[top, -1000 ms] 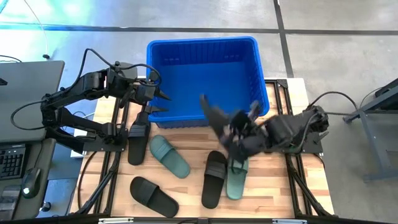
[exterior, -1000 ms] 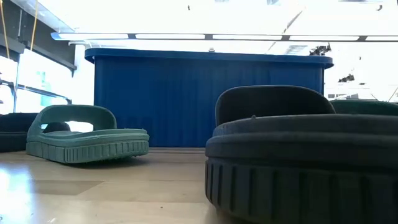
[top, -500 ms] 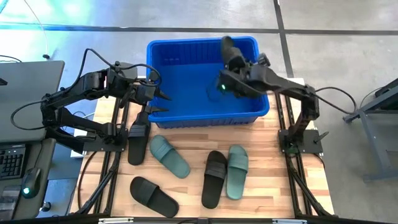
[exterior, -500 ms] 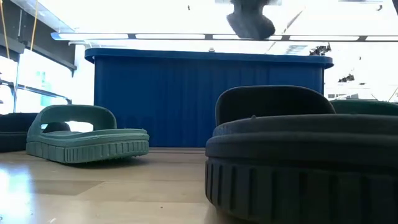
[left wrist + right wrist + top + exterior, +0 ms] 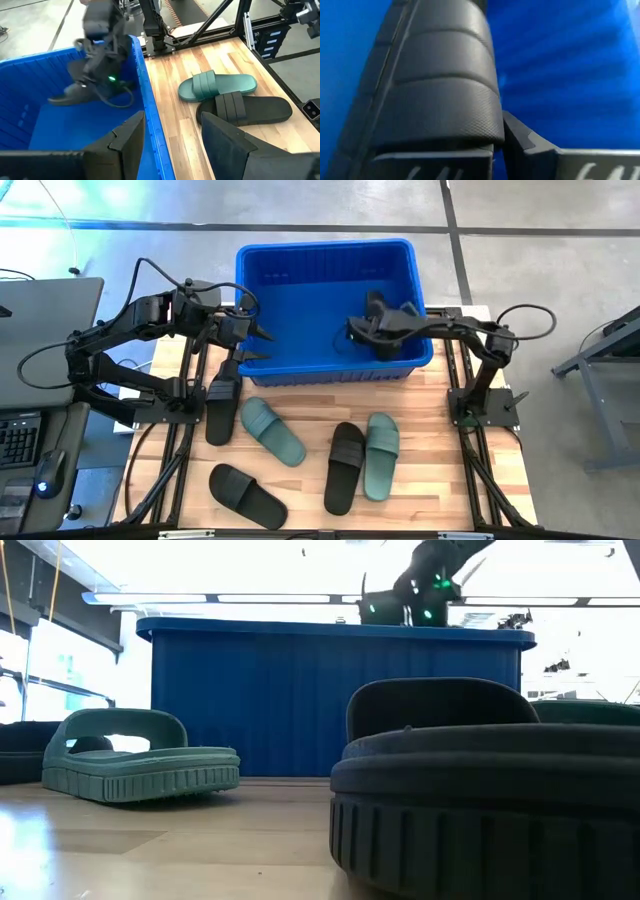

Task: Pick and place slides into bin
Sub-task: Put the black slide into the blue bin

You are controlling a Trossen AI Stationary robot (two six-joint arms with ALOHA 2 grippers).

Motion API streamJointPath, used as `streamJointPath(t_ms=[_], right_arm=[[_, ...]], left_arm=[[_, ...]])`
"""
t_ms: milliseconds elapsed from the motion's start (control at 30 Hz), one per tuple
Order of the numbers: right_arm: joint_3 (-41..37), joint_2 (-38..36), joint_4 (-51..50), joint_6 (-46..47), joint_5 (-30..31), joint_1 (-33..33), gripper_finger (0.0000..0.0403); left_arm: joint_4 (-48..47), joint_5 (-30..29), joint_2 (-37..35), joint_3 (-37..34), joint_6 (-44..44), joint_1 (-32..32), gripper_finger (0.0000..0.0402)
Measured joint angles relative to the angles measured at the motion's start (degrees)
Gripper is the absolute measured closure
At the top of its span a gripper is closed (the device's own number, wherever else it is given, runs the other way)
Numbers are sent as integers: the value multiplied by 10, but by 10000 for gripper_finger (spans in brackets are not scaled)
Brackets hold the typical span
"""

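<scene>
The blue bin [image 5: 260,260] stands at the table's far middle. My right gripper [image 5: 368,330] reaches into its right half, shut on a black slide [image 5: 70,94], which fills the right wrist view [image 5: 435,85]. My left gripper [image 5: 258,344] hangs open and empty over the bin's left rim; its fingers frame that rim [image 5: 150,130]. Lying flat on the table are three black slides [image 5: 220,405], [image 5: 246,495], [image 5: 345,467] and two green slides [image 5: 272,430], [image 5: 381,455]. My right gripper is shut on the black slide by its wide ribbed strap [image 5: 445,115], which lies right against one finger [image 5: 525,140]. The fingers slant down into the bin from the table's right side. The slide sits tilted, low inside the bin; I cannot tell whether it touches the floor.
The bin's near wall [image 5: 330,700] rises behind the slides in the low view, with my right arm [image 5: 425,580] above its rim. A desk with a keyboard [image 5: 20,440] stands left of the table. The arms' frames line both table sides.
My right gripper has carried the black slide up from above the table by the bin's near right corner, swung it high over the bin's far side, then come down into the bin's right half. The slide has stayed in its hold.
</scene>
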Motion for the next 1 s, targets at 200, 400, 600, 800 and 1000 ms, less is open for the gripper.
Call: streamJointPath(t_ms=[200,400,600,800,1000], right_arm=[[-54,-2,-22,76,-8,45,403],[-53,-1,-29,112,-17,78,403],[-49,-1,-19,68,-11,68,403],[-47,-1,-11,19,-108,32,371],[-48,0,-11,17,-112,21,318]], left_arm=[[0,0,0,0,0,0,222],[0,0,0,0,1,0,222],[0,0,0,0,2,0,222],[0,0,0,0,1,0,222],[0,0,0,0,2,0,222]])
